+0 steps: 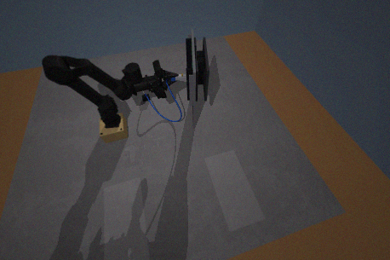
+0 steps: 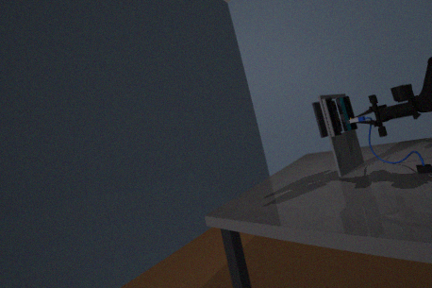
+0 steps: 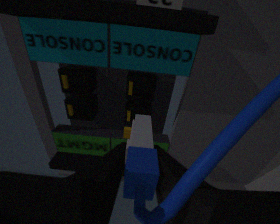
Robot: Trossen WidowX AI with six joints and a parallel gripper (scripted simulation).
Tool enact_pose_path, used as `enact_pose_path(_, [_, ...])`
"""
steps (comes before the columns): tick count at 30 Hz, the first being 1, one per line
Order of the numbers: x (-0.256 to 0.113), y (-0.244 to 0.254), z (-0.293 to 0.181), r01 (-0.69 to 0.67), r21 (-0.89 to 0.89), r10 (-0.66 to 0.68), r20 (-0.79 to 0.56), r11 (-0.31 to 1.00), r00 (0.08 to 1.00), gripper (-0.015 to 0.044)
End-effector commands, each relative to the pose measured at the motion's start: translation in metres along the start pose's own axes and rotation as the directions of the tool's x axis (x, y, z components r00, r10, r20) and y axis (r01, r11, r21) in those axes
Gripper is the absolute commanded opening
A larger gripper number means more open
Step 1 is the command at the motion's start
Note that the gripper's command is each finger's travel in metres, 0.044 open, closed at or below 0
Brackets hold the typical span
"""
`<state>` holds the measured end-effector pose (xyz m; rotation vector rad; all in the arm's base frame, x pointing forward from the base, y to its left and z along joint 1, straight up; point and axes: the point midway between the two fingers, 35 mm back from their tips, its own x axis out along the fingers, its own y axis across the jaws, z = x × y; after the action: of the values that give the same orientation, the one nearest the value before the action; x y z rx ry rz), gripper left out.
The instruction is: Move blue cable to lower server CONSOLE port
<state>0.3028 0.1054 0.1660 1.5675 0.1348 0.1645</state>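
Note:
My gripper (image 1: 176, 76) (image 2: 363, 118) (image 3: 139, 148) is shut on the blue plug (image 1: 173, 79) (image 2: 361, 119) (image 3: 141, 172), whose pale tip points at the server face. In the wrist view the tip overlaps the lower end of the right-hand column of dark ports (image 3: 141, 84), below the right teal CONSOLE label (image 3: 153, 50). Another teal CONSOLE label (image 3: 66, 44) and port column (image 3: 82, 80) are to the left. The tip is at or close to the face in the top and exterior views; I cannot tell whether it is inside a port. The port behind it is partly hidden.
The blue cable (image 1: 170, 121) (image 2: 393, 162) (image 3: 226, 140) loops down from the plug to a small dark block (image 2: 423, 169) and crosses the right of the wrist view. Green MGMT labels (image 3: 81, 144) lie below the ports. A grey upright stand (image 2: 347, 154) holds the servers above the table (image 2: 283, 209).

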Motion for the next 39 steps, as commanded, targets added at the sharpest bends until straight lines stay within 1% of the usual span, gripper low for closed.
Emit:
enact_pose_path(1, [-0.001, -0.002, 0.002, 0.000, 0.002, 0.000, 0.009, 1.000, 1.000, 0.0000])
enact_pose_path(16, [0.006, 0.000, 0.003, -0.015, -0.003, 0.016, 0.053, 1.000, 0.998, 0.0000])
enact_pose_path(39, [0.015, 0.000, 0.009, -0.018, -0.003, 0.018, 0.054, 1.000, 0.998, 0.0000])
